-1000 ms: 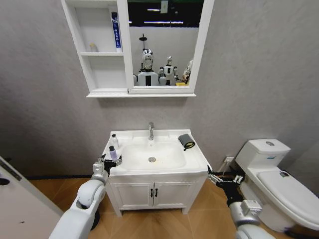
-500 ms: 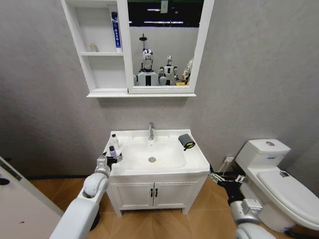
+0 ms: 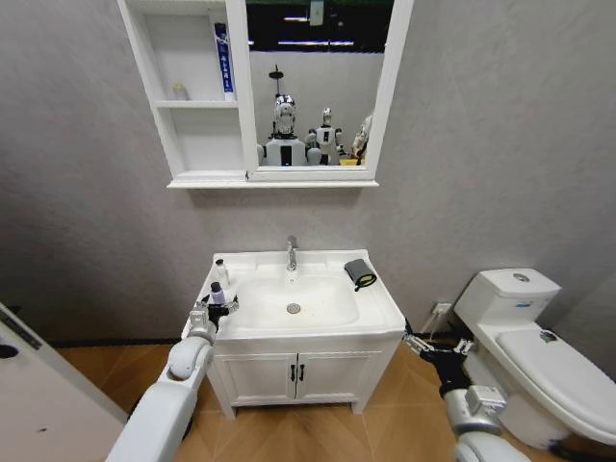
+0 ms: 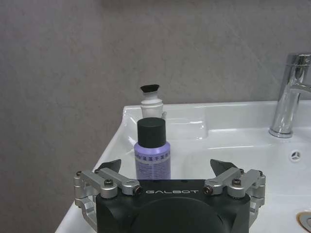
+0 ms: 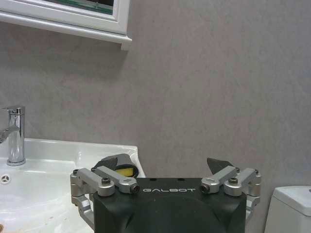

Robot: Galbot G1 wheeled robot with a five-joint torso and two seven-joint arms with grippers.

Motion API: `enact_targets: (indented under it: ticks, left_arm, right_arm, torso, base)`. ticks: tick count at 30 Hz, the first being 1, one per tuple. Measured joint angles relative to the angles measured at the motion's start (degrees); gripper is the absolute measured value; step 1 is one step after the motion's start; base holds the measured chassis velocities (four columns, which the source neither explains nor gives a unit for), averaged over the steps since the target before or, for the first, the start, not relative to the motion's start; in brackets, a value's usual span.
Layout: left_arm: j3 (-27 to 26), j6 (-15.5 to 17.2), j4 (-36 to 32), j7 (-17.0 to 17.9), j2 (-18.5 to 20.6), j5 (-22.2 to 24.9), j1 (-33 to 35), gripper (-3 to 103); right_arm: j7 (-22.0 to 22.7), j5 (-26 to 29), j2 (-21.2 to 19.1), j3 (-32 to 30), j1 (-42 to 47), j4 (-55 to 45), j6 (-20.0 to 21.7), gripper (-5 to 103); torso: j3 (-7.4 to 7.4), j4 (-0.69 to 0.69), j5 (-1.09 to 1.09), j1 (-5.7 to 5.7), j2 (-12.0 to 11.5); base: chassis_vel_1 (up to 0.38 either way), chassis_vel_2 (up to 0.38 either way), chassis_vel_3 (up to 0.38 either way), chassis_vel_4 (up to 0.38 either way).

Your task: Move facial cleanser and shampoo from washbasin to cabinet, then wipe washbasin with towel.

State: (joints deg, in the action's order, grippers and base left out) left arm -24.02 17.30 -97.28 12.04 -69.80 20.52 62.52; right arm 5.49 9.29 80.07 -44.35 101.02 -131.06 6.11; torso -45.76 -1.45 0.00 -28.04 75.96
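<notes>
purple bottle: lavender body, black cap, standing on the washbasin's (image 3: 380,313) left ledge, near the front edge (image 4: 152,154). I take it for one of the two to move, can't say which.
white bottle: smaller, dark-topped, right behind the purple one, closer to the wall (image 4: 151,99).
my left pincer: wide open, nothing in it, level with the purple bottle, which sits between the two fingers but untouched (image 4: 166,167).
my right pincer: also spread open and empty, hanging low off the washbasin's right front corner (image 5: 164,167).
towel: dark bundle with a yellow patch on the right rear ledge (image 3: 360,273).
cabinet: up on the wall, open shelves left of the mirror (image 3: 197,135).
risk: the bottle's tall and narrow and close to the edge, so closing off-centre could tip it, maybe into the white one behind.
writing: GALBOT on both pincer bodies; the purple bottle's label print is too small for me to read.
</notes>
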Motion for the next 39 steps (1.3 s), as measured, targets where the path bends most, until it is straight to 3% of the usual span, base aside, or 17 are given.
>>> enact_targets:
  ticks: [10,19,39]
  left_arm:
    - [-0.02,-5.08,3.65,-1.57,-0.03,-0.37,-1.48,100]
    - [-0.17,-5.3,4.79,-6.06,0.25,0.16,-1.65,100]
    - [-1.0,-4.85,8.6,-5.67,0.28,-0.72,-3.41,100]
  right_arm:
    - [-0.1,0.34,-0.01,0.26,-0.13,0.03,0.02,100]
    - [-0.14,0.69,0.06,-0.32,0.1,-0.06,-0.18,100]
    - [-0.29,0.5,0.53,-0.11,0.22,0.04,-0.86,100]
  torso:
    - [0.0,-0.01,0.0,-0.01,0.0]
    - [0.0,-0.01,0.0,0.0,0.0]
    - [0.0,-0.01,0.0,-0.01,0.0]
  base:
    - [0.0,0.0,0.0,0.0]
    - [0.0,0.0,0.0,0.0]
    - [0.0,0.0,0.0,0.0]
